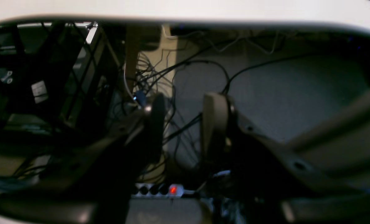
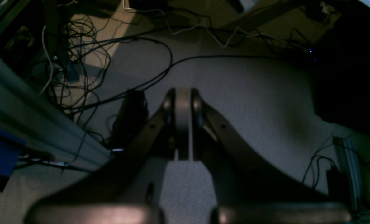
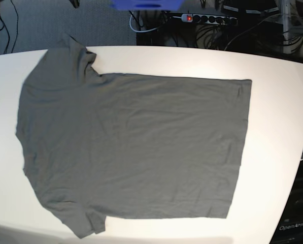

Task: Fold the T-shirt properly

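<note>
The dark grey T-shirt [image 3: 136,147] lies spread flat on the white table [image 3: 278,101] in the base view. Its sleeves and neck end are on the left and its straight hem is on the right. The shirt is not in either wrist view. The tip of my right gripper just shows at the top edge of the base view. In the left wrist view my left gripper [image 1: 185,99] is open and empty, over the floor below the table's edge [image 1: 185,12]. In the right wrist view my right gripper [image 2: 183,93] is shut on nothing, over grey carpet.
A power strip [image 3: 207,19] with a red light lies behind the table among tangled cables; it also shows in the left wrist view [image 1: 160,189]. A blue object [image 3: 146,4] sits at the far edge. The table's rim curves at the right.
</note>
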Robot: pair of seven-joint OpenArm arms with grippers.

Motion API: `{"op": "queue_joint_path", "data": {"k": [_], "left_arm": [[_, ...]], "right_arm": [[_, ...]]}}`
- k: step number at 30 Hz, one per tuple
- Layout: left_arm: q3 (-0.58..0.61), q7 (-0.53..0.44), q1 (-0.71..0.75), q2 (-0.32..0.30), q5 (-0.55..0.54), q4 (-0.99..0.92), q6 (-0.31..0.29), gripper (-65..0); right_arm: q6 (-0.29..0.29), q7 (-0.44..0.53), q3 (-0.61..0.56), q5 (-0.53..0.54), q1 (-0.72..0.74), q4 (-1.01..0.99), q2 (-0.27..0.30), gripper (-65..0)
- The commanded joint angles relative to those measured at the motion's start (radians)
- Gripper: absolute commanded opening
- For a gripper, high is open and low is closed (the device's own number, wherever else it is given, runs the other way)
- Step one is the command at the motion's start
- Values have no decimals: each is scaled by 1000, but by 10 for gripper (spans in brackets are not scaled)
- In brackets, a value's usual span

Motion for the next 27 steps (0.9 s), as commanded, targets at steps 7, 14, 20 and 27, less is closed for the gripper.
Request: {"op": "queue_joint_path", "data": {"k": [7, 14, 20, 27], "left_arm": [[-1, 348, 65, -112, -187, 334, 1, -444], [-13, 565, 53, -301, -427, 505, 9, -444], [-186, 726, 13, -345, -606, 556, 3, -444], [-321, 1125, -219, -336, -623, 530, 0, -444]], "right_arm": [[2, 21, 0, 5, -17, 2, 5, -640], [2, 21, 3, 5, -17, 2, 5, -640], [2, 21, 4, 5, -16, 2, 6, -640], [2, 21, 4, 5, -16, 2, 6, -640]]}}
